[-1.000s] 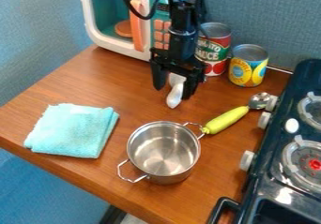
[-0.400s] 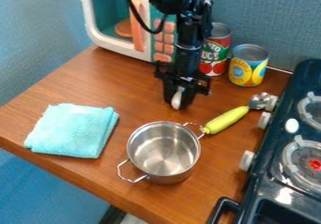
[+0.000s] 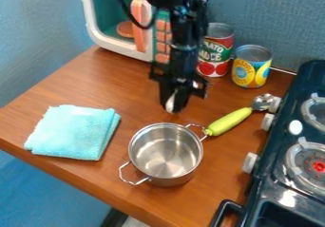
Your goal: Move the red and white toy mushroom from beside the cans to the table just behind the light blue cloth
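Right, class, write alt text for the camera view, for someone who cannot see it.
A black end effector grips a small white object over a brown counter, behind a steel pot. Left in the picture lies a folded turquoise cloth; right, a green-handled scoop and a stove; at the back, a toy microwave and two cans.

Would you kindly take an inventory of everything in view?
Counter: one, brown, centre
Cloth: one, light blue, counter's left
Pot: one, silver, front middle
Scoop: one, green handle, between pot and stove
Stove: one, dark, right
Red can: one, back
Second can: one, blue and yellow, beside it
Toy microwave: one, white and teal, back left
Small object: one, white, in end effector
Arm: one, black, top
End effector: one, black, behind pot
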`<action>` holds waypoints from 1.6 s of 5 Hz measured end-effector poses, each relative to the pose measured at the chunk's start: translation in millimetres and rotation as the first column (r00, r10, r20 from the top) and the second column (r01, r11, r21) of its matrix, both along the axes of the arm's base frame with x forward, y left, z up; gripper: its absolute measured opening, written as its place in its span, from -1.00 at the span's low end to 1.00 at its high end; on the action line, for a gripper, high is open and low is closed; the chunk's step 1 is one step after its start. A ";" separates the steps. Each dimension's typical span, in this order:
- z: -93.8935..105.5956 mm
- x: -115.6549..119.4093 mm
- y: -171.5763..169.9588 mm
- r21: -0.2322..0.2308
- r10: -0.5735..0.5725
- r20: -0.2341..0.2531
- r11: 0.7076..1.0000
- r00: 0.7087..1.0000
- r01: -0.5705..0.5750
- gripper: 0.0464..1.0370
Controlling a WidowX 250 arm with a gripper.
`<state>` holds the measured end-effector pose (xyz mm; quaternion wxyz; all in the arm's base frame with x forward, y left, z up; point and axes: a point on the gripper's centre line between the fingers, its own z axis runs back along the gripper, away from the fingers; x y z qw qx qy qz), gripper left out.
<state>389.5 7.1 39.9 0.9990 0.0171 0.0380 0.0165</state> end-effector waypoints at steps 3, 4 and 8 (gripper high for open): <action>40.3 -25.7 103.4 0.096 0.253 0.109 0.960 0.961 -0.264 -0.45; 26.3 -35.4 141.0 0.098 0.333 0.060 0.936 0.941 -0.338 -0.45; -18.6 -38.6 162.5 0.025 0.376 -0.035 0.926 0.926 -0.376 0.30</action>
